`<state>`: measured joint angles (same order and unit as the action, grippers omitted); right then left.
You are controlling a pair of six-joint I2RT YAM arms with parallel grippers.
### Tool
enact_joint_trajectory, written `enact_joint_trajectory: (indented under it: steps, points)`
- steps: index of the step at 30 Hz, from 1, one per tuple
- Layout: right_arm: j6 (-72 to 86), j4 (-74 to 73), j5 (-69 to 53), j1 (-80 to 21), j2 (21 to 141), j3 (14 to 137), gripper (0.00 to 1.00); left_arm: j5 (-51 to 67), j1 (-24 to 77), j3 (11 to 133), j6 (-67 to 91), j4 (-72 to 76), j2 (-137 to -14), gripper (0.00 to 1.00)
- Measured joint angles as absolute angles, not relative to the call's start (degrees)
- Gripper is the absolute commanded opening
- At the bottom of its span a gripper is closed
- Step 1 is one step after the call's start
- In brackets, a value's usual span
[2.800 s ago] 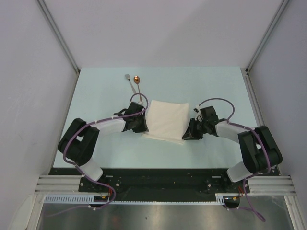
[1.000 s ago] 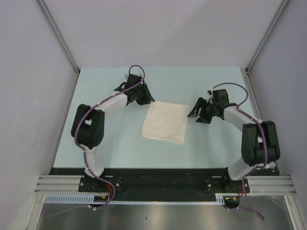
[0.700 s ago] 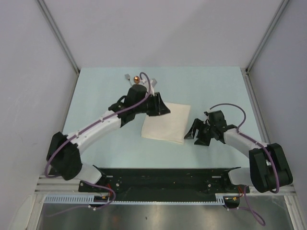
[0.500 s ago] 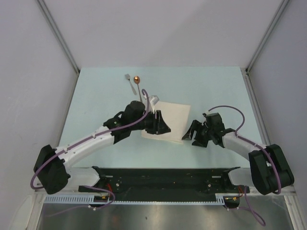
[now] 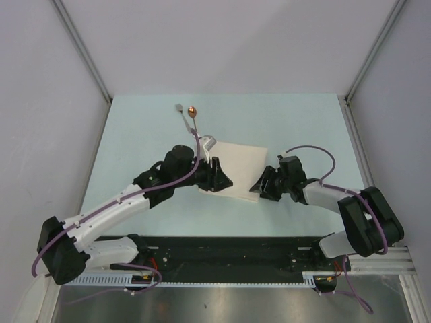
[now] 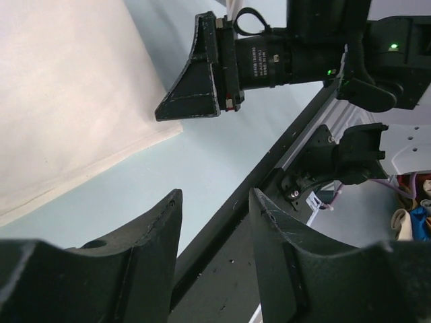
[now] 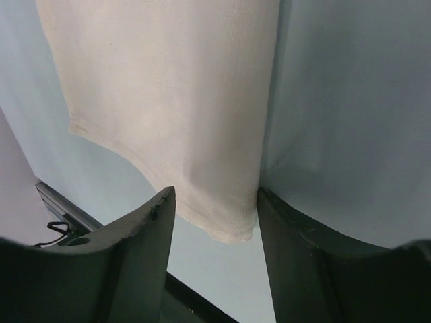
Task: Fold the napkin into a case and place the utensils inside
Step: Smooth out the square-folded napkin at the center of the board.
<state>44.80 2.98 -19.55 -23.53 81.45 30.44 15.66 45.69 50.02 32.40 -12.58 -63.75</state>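
Observation:
The napkin [image 5: 240, 163] lies flat at mid-table as a folded, roughly square cream cloth. It also shows in the left wrist view [image 6: 67, 101] and the right wrist view [image 7: 168, 81]. My left gripper [image 5: 223, 182] is open and empty high above the napkin's near middle; in its wrist view [image 6: 214, 200] nothing is between the jaws. My right gripper [image 5: 256, 188] is open at the near right corner, and in its wrist view [image 7: 215, 196] that cloth corner lies between the fingers, ungripped. The fork [image 5: 180, 112] and copper-bowled spoon [image 5: 193, 112] lie side by side at the far left.
The pale blue table [image 5: 303, 121] is walled on the left, right and back. A black rail [image 5: 229, 245] runs along its near edge. The right gripper's finger [image 6: 195, 81] shows in the left wrist view, close to the napkin's near corner.
My left arm has swung from the napkin's far left corner up to high above its near middle. My right gripper has moved left and nearer, onto the near right corner.

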Motion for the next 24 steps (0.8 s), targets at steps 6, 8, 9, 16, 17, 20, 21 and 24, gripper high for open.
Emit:
enact_joint_trajectory:
  steps: [6, 8, 9, 16, 17, 20, 21, 24]
  points:
    - [45.34, 3.36, -18.68, -23.94, 81.38, 29.54, 0.4, 15.73, 45.69, 52.77, 32.25, -13.23, -69.67, 0.49]
    - [45.39, 3.53, -18.59, -24.08, 81.38, 29.06, 0.35, 15.64, 45.67, 55.27, 31.55, -13.91, -72.31, 0.5]
    - [45.43, 3.62, -18.46, -24.14, 81.38, 28.77, 0.29, 15.62, 45.67, 56.51, 31.27, -14.06, -73.36, 0.5]
    - [44.6, 4.69, -19.25, -22.17, 81.01, 26.68, 0.05, 16.12, 43.55, 61.73, 30.79, -14.48, -76.27, 0.5]
    - [44.23, 4.21, -19.66, -21.26, 80.9, 26.57, 0.03, 16.45, 42.98, 62.3, 30.79, -14.5, -76.69, 0.5]
    - [42.59, 2.42, -21.06, -17.78, 80.68, 26.76, 0.0, 17.23, 41.58, 64.49, 30.89, -14.52, -79.02, 0.5]
    - [41.63, 0.97, -21.5, -16.12, 80.68, 27.35, 0.0, 17.19, 41.3, 65.41, 30.98, -14.72, -80.2, 0.5]
    - [37.3, -6.37, -20.67, -11.33, 82.94, 32.67, 0.0, 16.86, 40.42, 69.47, 31.57, -15.18, -85.21, 0.5]
